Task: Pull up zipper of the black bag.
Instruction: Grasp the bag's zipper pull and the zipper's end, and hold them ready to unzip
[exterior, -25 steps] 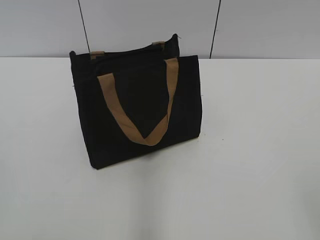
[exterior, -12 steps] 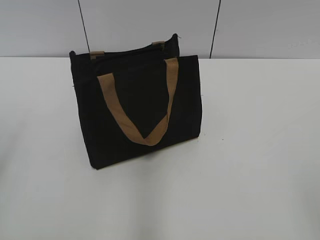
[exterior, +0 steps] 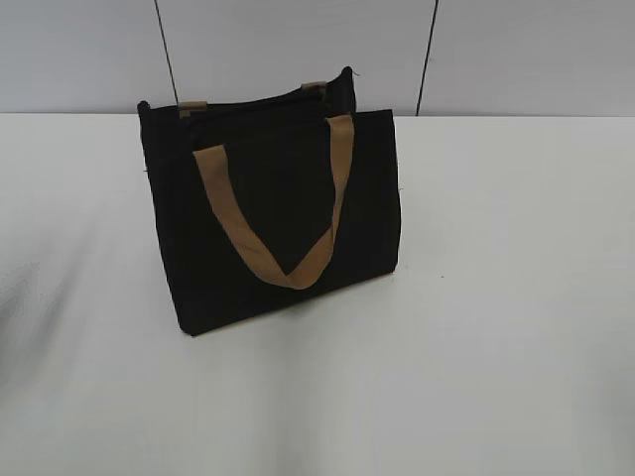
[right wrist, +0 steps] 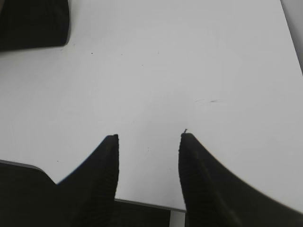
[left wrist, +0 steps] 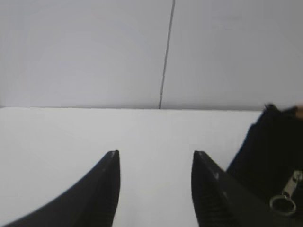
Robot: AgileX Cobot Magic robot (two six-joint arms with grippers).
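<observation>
Bag first: the black bag (exterior: 278, 218) stands upright on the white tabletop (exterior: 496, 297), a little left of the middle of the exterior view, near the pale wall (exterior: 298, 40) at twelve o'clock. One tan strap handle (exterior: 268, 223) droops in a loop down its near face; the tips of a second handle (exterior: 315, 88) peek over the top edge behind.

Neither arm shows in the exterior view. From the left wrist, the left claw (left wrist: 156, 158) is released, its two dark fingers spread with only bare tabletop between them. The bag's end sits at about four o'clock from it, just beside the right finger, and the zipper (left wrist: 289, 191) shows there as a small silver pull tab with a ring hanging against the black fabric.

The right claw (right wrist: 148, 138) is likewise released over bare tabletop, with a corner of the bag at ten o'clock, well apart.
</observation>
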